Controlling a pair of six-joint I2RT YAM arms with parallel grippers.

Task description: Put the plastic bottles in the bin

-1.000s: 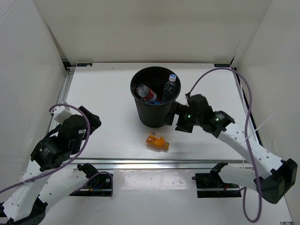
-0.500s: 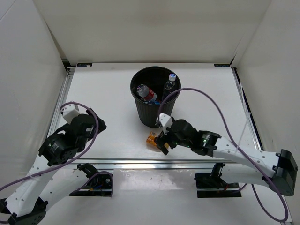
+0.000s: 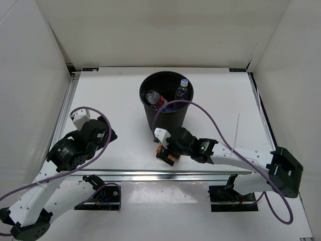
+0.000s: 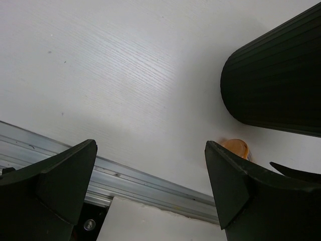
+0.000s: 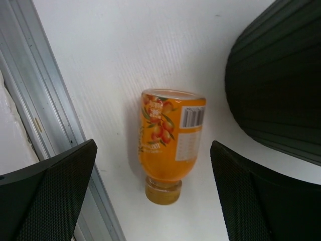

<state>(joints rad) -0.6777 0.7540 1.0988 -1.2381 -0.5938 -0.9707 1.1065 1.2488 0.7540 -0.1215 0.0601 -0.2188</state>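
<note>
1 short orange bottle (image 5: 170,140) lies on its side on the white surface (image 3: 110,95), just beside the black bin (image 3: 165,120) and near the front rail (image 5: 45,100). My right end effector (image 3: 166,152) is low over it. Its 2 fingers (image 5: 50,196) are wide apart, 1 on each side, not touching it. My left end effector (image 4: 150,145) is wide open too and holds nothing. Inside the bin I see 2 more: a red label bottle (image 3: 157,100) and a blue label bottle (image 3: 181,91).
</note>
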